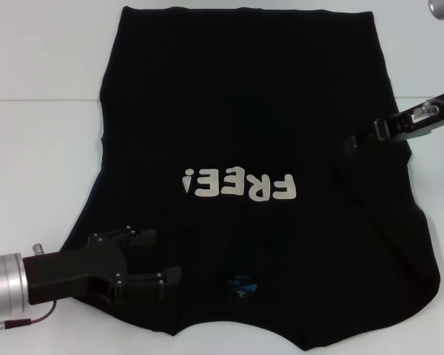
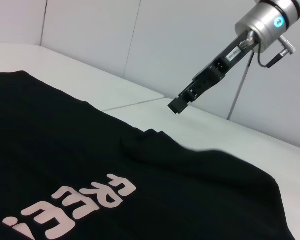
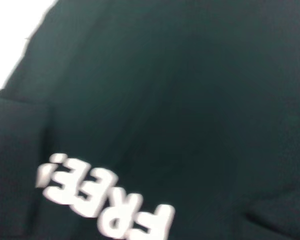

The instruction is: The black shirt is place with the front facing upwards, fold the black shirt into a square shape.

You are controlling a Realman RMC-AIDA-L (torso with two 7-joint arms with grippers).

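Black shirt (image 1: 259, 111) lies spread flat and front up on the white tabletop (image 1: 37, 133), covering most of it, with its hem at the far edge and its neck at the near edge, so the white letters "FREE!" (image 1: 240, 185) read upside down in the head view. Both sleeves look folded in over the body. Left arm reaches in low from the near left corner, its silver wrist level with the tabletop and its black left tool (image 1: 159, 259) pointing toward the collar, 2 fingers parted over the shoulder cloth and holding nothing visible. Right arm slants down from the far right, its slim right tool (image 1: 353, 142) at the shirt's right edge; whether it pinches the cloth I cannot tell. A small blue neck label (image 1: 240, 282) shows beside the left tool.
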